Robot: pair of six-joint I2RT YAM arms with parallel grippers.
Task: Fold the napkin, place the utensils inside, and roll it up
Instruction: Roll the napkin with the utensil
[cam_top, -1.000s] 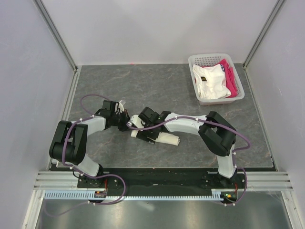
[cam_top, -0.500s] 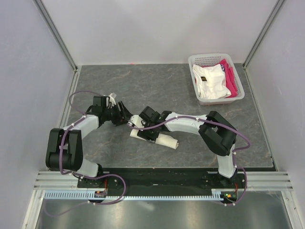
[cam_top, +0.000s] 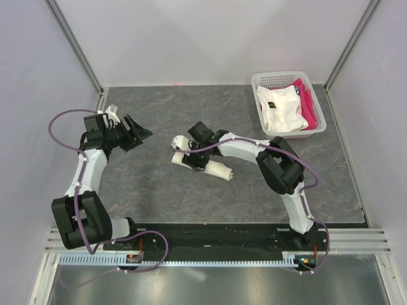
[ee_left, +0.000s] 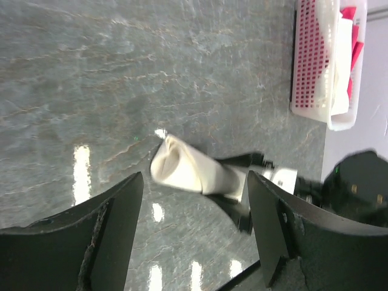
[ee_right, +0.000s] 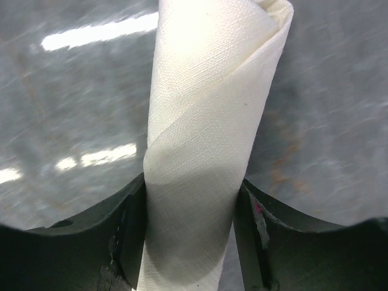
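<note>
Napkin (cam_top: 219, 170): rolled cream tube, well left of the basket (cam_top: 289, 76).
My right claw (ee_right: 191, 200): clamped around it (fingers touching both sides).
My left claw (cam_top: 138, 130): spread open, empty, farther left of the basket.

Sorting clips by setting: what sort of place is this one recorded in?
Most likely a lab robot cell: plain white panel walls on aluminium posts enclose a grey tabletop, two robot arms are bolted at its near edge, and a basket of cloths sits at the far right corner.

bright even light; glare patches on the table (ee_right: 91, 33); close-ups soft.
</note>
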